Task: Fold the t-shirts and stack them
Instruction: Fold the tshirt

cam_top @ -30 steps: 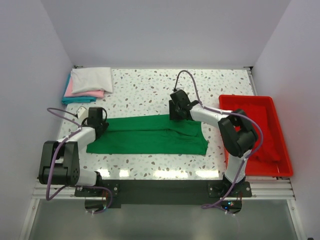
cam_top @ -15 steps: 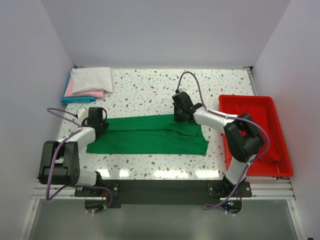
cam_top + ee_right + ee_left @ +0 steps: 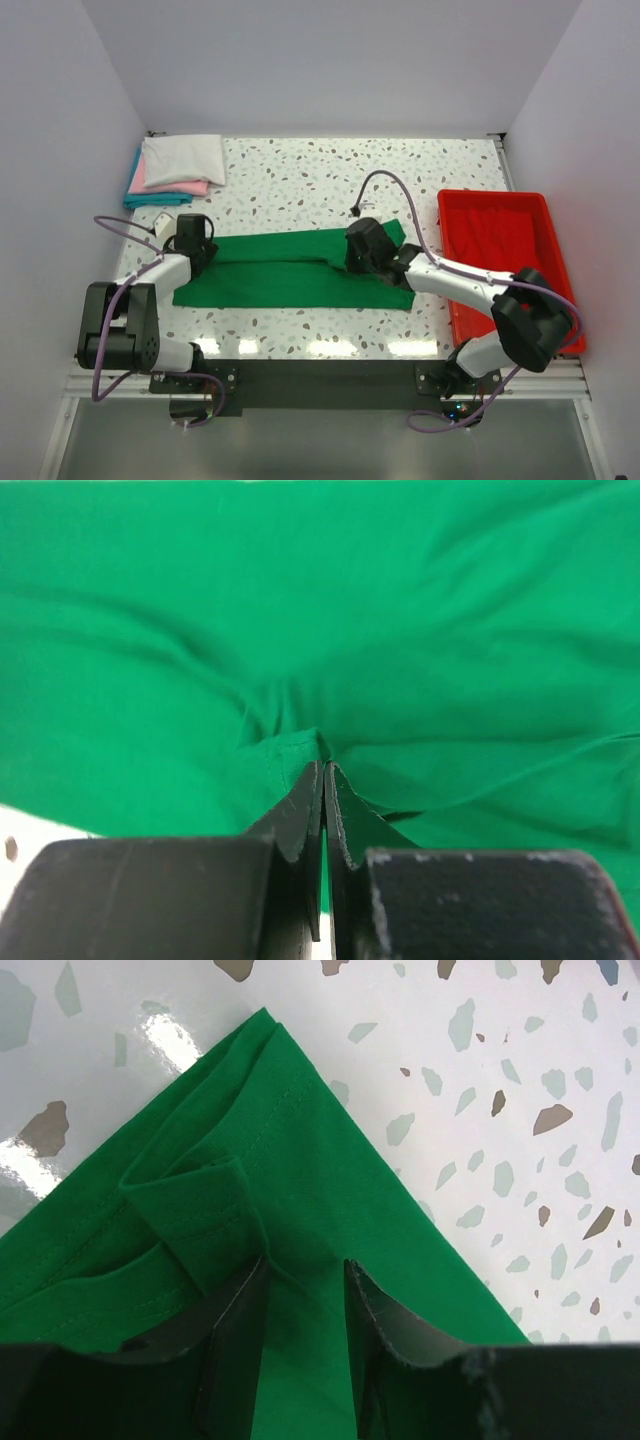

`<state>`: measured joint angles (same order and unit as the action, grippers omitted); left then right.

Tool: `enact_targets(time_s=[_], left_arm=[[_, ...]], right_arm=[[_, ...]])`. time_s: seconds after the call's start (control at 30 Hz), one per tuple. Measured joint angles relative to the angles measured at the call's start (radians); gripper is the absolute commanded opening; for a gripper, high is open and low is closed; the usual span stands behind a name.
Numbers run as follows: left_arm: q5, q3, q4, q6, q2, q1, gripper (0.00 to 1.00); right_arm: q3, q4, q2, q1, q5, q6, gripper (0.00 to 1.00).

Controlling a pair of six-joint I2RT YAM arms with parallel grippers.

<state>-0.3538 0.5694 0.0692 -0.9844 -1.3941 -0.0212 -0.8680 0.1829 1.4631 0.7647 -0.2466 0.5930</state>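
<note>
Pink shirt (image 3: 188, 187), teal shirt (image 3: 150, 200) mostly under white shirt (image 3: 185, 157); green shirt (image 3: 330, 1190) cropped, wrist views.

Clearance on the table: open lanes and blockers.
The far band of the table (image 3: 300, 180) is bare from the folded stack of t-shirts (image 3: 178, 165), which fills the back-left corner, across to the red tray (image 3: 545, 300), whose raised walls close off the right edge. The green t-shirt (image 3: 280, 272) lies flat and low across the middle. The right arm (image 3: 450, 278) slants over its right end; the left arm (image 3: 150, 272) lines the left edge. A narrow bare strip runs along the near edge between the bases.
</note>
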Motion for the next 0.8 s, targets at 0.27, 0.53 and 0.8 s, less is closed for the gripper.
enact_targets(time_s=[0.27, 0.53, 0.8], left_arm=[[0.048, -0.015, -0.033, 0.031, 0.037, 0.000, 0.55], [0.161, -0.022, -0.109, 0.092, 0.083, 0.000, 0.57], [0.171, 0.003, -0.100, 0.132, 0.092, -0.065, 0.43]], right_arm=[[0.093, -0.039, -0.006, 0.153, -0.075, 0.049, 0.37], [0.110, 0.009, -0.119, 0.192, -0.174, 0.044, 0.54], [0.051, 0.121, -0.145, 0.090, -0.237, 0.063, 0.55]])
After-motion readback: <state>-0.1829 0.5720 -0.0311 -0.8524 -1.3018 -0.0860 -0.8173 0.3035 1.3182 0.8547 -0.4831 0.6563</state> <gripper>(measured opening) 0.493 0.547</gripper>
